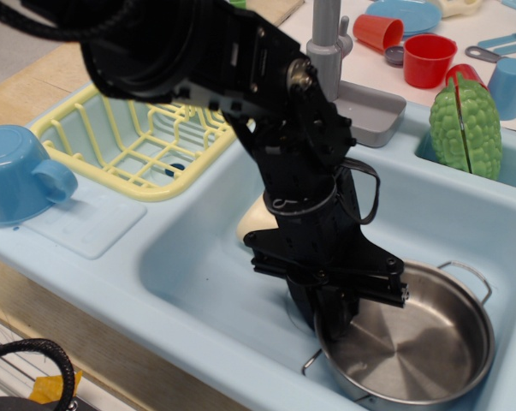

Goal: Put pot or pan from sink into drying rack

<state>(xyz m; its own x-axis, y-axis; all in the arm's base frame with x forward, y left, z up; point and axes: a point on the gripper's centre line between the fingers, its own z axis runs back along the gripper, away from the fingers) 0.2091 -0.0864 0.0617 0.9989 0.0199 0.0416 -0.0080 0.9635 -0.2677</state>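
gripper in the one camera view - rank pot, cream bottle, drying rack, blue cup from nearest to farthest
From the gripper:
1. Pot, right at the fingers, low in the sink.
2. Cream bottle, just behind the arm, also in the sink.
3. Drying rack, up on the left counter.
4. Blue cup, at the far left edge.
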